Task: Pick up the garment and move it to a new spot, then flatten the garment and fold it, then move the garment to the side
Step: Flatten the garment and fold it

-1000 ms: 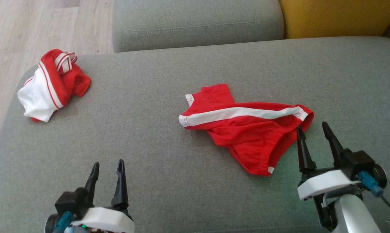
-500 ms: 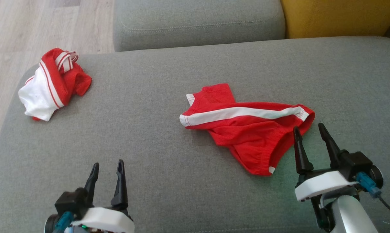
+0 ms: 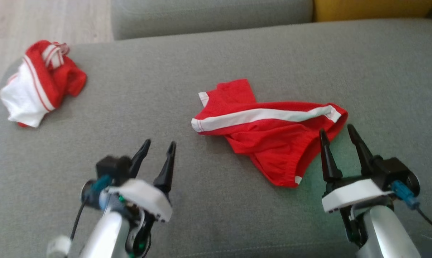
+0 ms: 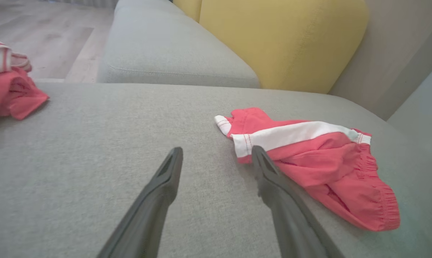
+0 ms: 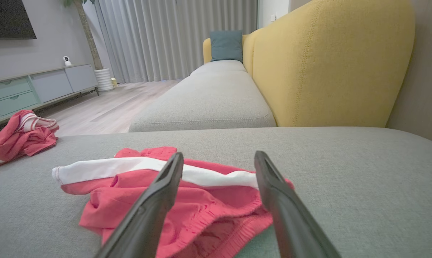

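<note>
Loads of bare sofa seat (image 3: 137, 100) between the jersey (image 3: 40, 79) and the red shorts (image 3: 273, 143). The shorts lie right at the right claw (image 3: 336, 128) tips.

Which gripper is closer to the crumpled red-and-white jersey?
Left. The left gripper is right of the jersey, nearer the robot; the right gripper is farther right, past the red shorts.

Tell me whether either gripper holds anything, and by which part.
Nothing is held. The left gripper and right gripper have open, empty jaws; the red shorts and crumpled jersey lie free on the cushion.
</note>
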### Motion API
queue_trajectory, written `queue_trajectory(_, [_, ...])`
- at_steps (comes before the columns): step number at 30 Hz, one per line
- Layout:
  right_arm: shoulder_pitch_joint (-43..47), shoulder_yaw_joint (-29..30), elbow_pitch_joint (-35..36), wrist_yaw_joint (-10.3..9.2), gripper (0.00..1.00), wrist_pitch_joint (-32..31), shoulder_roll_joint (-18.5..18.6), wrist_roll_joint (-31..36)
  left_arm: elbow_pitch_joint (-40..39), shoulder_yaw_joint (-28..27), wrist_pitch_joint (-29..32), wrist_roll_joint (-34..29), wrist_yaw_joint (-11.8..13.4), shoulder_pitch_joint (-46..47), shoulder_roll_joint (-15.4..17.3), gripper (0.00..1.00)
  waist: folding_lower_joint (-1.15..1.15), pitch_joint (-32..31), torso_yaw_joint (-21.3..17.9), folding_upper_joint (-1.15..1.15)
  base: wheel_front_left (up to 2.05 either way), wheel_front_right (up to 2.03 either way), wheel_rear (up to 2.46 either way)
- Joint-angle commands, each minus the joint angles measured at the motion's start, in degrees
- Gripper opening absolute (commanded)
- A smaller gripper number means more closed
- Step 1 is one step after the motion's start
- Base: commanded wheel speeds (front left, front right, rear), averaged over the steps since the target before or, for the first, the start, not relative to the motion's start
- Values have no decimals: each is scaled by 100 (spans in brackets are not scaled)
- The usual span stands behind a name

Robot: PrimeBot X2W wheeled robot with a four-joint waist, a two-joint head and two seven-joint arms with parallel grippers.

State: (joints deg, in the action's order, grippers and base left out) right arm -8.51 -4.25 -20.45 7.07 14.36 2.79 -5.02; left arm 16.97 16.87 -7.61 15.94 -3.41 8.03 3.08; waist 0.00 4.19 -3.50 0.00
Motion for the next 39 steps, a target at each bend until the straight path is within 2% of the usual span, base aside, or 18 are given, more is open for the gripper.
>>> queue_trajectory(1, [-289,-148,227,42,100,63,10,-33,-60,-83,132,136,-62,407,1,100,0,171,-132,0,0,0,0])
queue_trajectory(9, [-444,-97,343,42,100,63,10,-58,415,116,676,488,-228,1219,-8,100,0,573,-394,0,0,0,0])
queue_trajectory(17, [-530,-89,411,42,100,63,9,-119,730,262,918,748,-321,1635,-8,100,0,775,-529,0,0,0,0])
queue_trajectory(35, [-583,-96,426,42,100,63,9,-129,986,456,801,946,-349,1904,-12,100,0,862,-573,0,0,0,0])
queue_trajectory(36, [-585,-101,421,42,100,63,9,-129,993,477,809,963,-352,1907,-12,89,0,860,-578,0,0,0,0])
queue_trajectory(37, [-588,-107,417,42,100,63,9,-129,1003,493,814,974,-354,1910,-12,67,0,859,-584,0,0,0,0])
queue_trajectory(38, [-592,-115,413,42,100,63,9,-131,1015,505,814,981,-355,1914,-12,51,0,858,-591,0,0,0,0])
queue_trajectory(39, [-595,-121,412,42,100,63,9,-132,1028,512,811,987,-355,1920,-12,43,0,858,-598,0,0,0,0])
